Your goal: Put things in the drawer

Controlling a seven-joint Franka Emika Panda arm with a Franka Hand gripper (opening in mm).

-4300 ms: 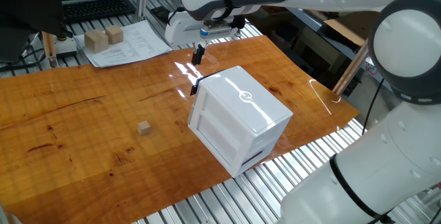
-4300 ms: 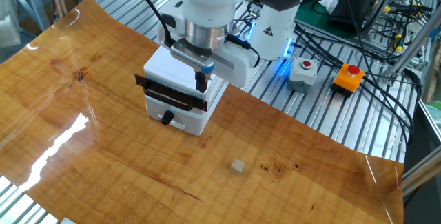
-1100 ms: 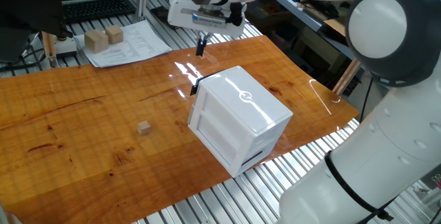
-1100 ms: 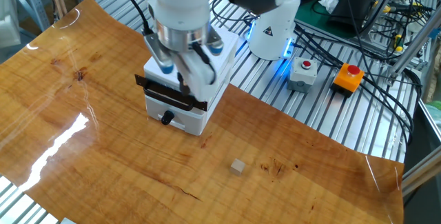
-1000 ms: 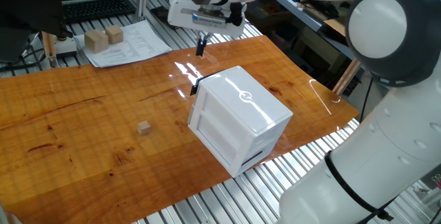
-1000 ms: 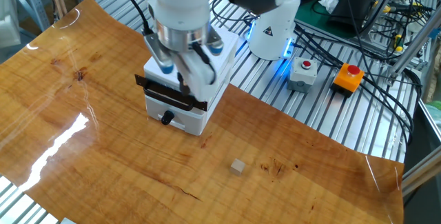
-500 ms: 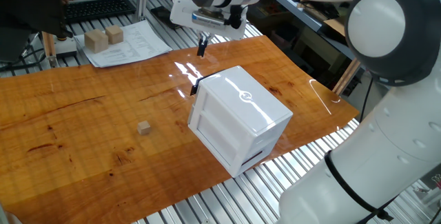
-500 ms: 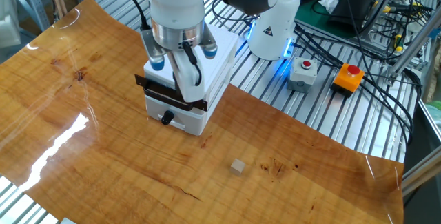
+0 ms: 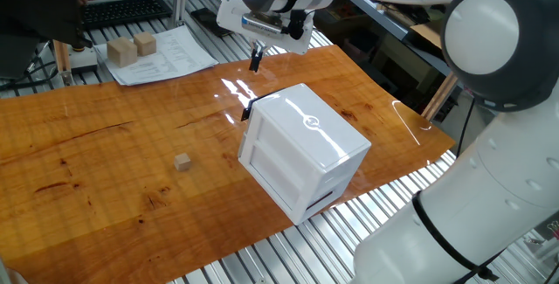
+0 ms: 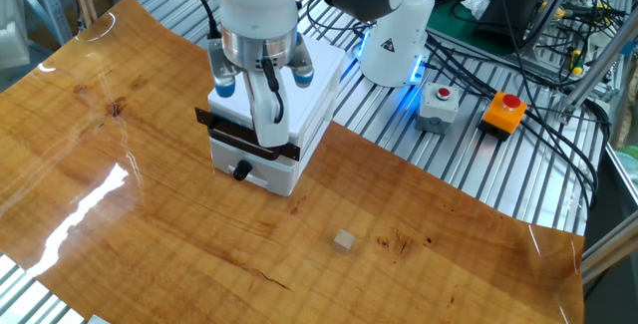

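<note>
The small light-tan cube [image 9: 182, 162] lies alone on the wooden table, well to the left of the white cabinet [image 9: 306, 148]. In the other fixed view the cube [image 10: 344, 241] lies in front and to the right of the cabinet [image 10: 299, 115]. The cabinet's upper drawer [image 10: 247, 135] shows a dark front edge that sticks out a little. A black knob [image 10: 240, 170] sits on the lower front. My gripper [image 9: 256, 59] hangs above the drawer side of the cabinet, fingers together and empty. It also shows in the other fixed view [image 10: 269, 105].
Two larger pale wooden blocks [image 9: 122, 52] sit on a paper sheet [image 9: 166, 57] at the table's far left corner, near a keyboard [image 9: 122, 10]. Past the table edge stand a red button box [image 10: 506, 110], a grey button box [image 10: 439, 105] and cables.
The gripper has moved a little sideways at the same height and has turned about its vertical axis. The cube and the cabinet have not moved.
</note>
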